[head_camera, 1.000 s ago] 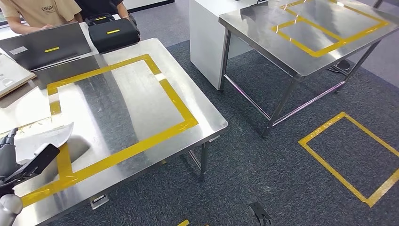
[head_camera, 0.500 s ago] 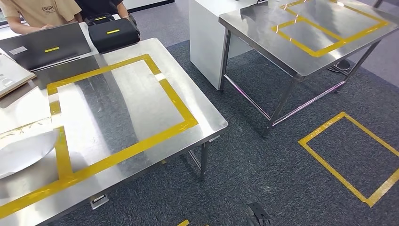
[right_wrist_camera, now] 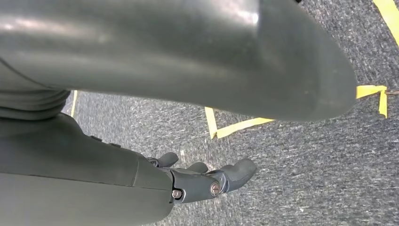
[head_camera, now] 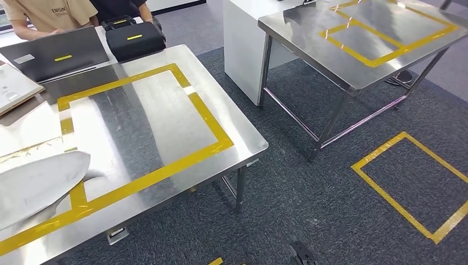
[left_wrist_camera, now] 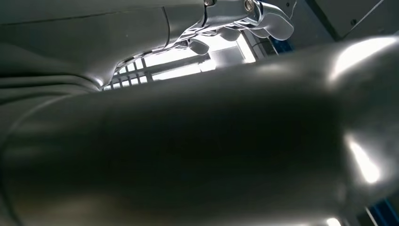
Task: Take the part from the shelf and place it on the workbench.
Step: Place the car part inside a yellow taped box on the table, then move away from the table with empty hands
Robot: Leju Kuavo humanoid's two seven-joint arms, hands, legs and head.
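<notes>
Part (head_camera: 38, 185) at workbench (head_camera: 165, 110) edge

Our right hand (right_wrist_camera: 207, 181) hangs low above carpet, fingers loosely extended, holding nothing. Our left hand's own thumb close against its camera; grip state unreadable.

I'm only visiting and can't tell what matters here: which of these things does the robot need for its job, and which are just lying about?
For the job:
silver part, at the near workbench's left edge
near workbench

Just lying about:
flat grey case
black bag
far steel table
yellow tape square on the floor
</notes>
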